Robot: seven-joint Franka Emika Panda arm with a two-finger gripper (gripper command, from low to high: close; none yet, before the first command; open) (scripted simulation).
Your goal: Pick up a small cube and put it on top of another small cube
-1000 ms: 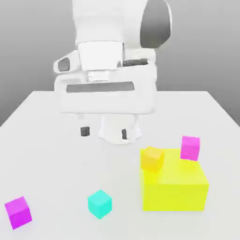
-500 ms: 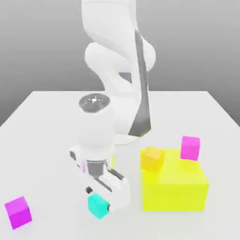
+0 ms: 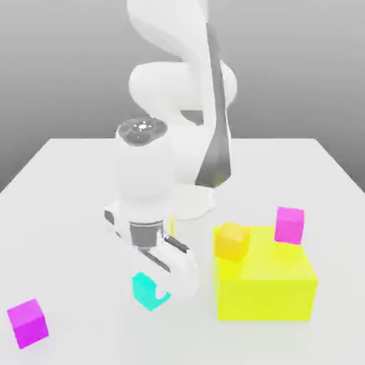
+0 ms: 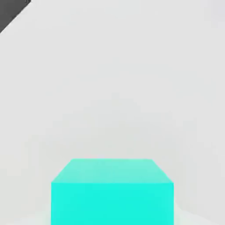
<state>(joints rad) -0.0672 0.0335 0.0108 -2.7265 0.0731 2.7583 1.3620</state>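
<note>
The wide pale table (image 3: 93,242) is lying beneath the large bright yellow rectangular block (image 3: 264,296). The white-and-dark robot arm (image 3: 182,85) is reaching down on the exterior view's left of the block, its gripper (image 3: 152,289) pinching the small plain cyan cube (image 3: 146,292) there. On the block's top, a small orange-yellow cube (image 3: 232,242) is resting toward the exterior view's left, a small magenta cube (image 3: 289,225) toward the right. Another small magenta cube (image 3: 28,324) is sitting well apart, left of the block.

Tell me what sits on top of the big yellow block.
An orange cube lies on the yellow block; whatever is under it is covered.
</note>
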